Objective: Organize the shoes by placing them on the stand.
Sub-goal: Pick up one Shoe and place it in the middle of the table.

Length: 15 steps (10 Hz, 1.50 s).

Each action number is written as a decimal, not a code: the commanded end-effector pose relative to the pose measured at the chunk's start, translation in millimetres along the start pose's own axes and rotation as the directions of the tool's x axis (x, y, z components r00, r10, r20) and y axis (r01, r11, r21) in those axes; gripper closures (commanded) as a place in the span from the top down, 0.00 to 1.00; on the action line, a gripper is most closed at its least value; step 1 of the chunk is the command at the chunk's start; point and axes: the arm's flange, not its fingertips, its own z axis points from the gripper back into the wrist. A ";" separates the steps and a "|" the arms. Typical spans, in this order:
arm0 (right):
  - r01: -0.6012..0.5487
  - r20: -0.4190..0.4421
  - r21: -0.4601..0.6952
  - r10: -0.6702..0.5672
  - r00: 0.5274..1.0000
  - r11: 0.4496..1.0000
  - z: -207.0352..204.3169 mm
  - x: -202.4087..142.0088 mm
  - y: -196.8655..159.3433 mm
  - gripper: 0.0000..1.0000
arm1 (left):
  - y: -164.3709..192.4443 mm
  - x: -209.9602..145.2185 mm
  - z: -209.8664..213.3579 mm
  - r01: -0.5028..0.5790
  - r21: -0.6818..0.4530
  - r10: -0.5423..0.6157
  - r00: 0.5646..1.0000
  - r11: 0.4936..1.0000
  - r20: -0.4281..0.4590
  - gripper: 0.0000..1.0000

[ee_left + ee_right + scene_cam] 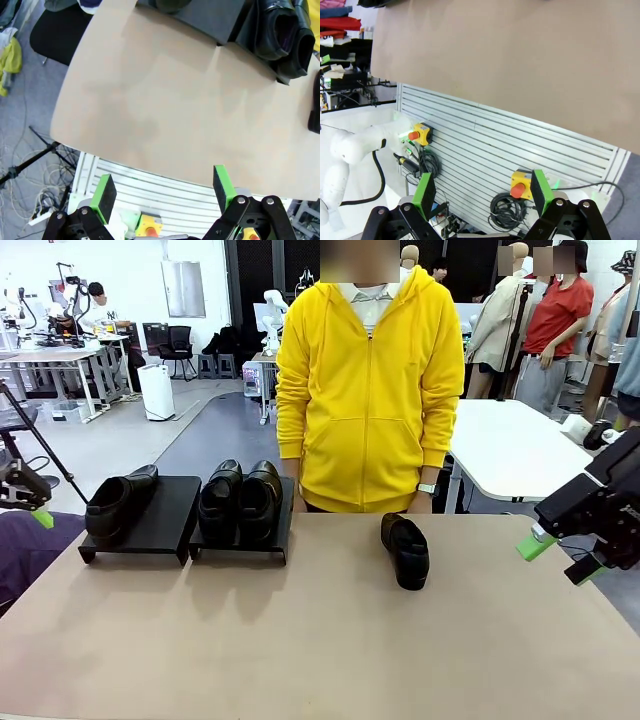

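Here, the front view has one black dress shoe (120,503) on the stand's (165,523) left section, a pair (240,500) on its right section, and a fourth shoe (406,551) alone on the bench (320,640). Between them, the wrist views show the left gripper (162,192) and right gripper (482,192), each off the near edge, jaws released and holding nothing.

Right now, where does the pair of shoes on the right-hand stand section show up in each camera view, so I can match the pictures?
Front view: the pair of shoes sits left of centre, on the right section of the stand, before the person.
Left wrist view: same pair at top right, openings facing the camera.
Right wrist view: not in it.
Shared landmark: the tan table, also and.
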 end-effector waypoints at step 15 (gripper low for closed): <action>-0.171 -0.079 -0.462 0.151 0.985 0.870 -213.6 291.0 34.4 1.00 | 3.0 -0.6 1.4 0.011 0.011 -0.011 1.000 1.000 -0.002 1.00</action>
